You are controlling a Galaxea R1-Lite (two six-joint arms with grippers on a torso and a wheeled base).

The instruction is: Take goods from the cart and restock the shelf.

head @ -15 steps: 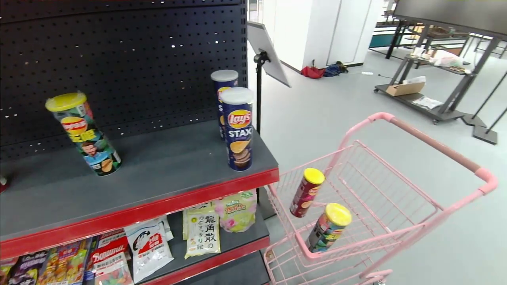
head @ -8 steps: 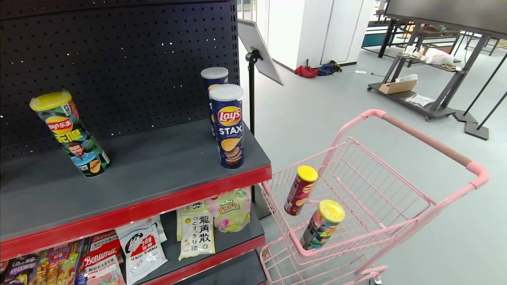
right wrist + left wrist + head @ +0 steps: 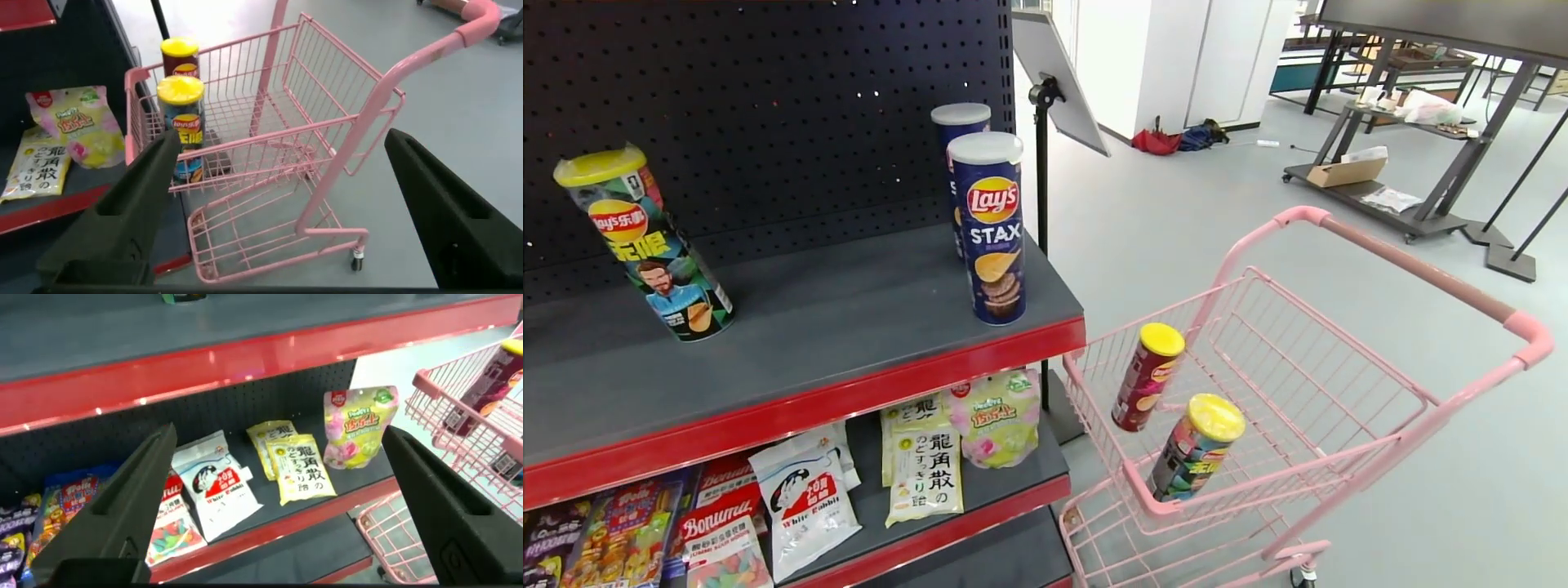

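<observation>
Yellow-lidded, the colourful can (image 3: 181, 122) stands in the pink cart (image 3: 1413, 273) at the basket end nearest the shelf (image 3: 849, 302), its long axis close to upright with a slight lean. The maroon can (image 3: 180, 57) stands just beyond it against the wire. Both lie on my right, so my right gripper (image 3: 279, 139) is the nearer: it hangs above and outside the basket, jaws spread wide and holding nothing, with the colourful can off the line between them, just past the tip of one finger. The move, I judge, turns on bringing that gap across until it straddles the can's sides. My left gripper (image 3: 279, 431), jaws likewise wide and empty, faces the snack bags (image 3: 302, 461) on the shelf's lower level.
</observation>
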